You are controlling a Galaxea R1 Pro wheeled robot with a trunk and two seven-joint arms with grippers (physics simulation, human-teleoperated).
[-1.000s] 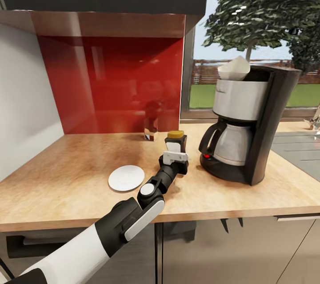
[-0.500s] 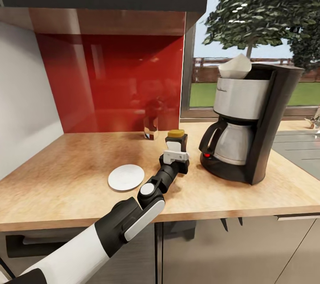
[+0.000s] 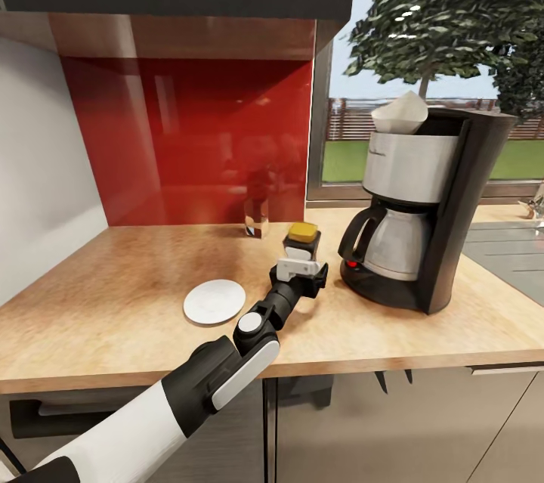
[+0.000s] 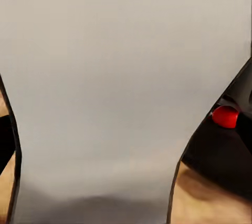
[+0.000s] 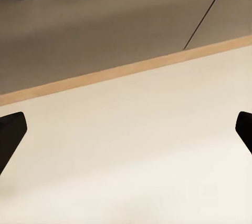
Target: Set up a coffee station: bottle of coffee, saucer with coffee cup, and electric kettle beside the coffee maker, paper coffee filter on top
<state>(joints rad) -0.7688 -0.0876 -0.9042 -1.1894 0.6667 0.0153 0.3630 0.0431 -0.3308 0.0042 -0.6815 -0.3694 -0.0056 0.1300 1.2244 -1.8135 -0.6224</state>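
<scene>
The left arm [image 3: 189, 388] reaches diagonally up across the front edge of the light wood bench [image 3: 113, 317], its fingers [image 3: 302, 269] open around the bottle of coffee [image 3: 301, 239]. The black coffee maker [image 3: 423, 211] stands toward the bench's right end, a white paper coffee filter [image 3: 399, 114] on top. The white saucer [image 3: 214, 301] lies mid-bench. The amber-capped bottle, tilted slightly, sits between saucer and machine. The right fingers [image 5: 10, 135] are spread apart.
</scene>
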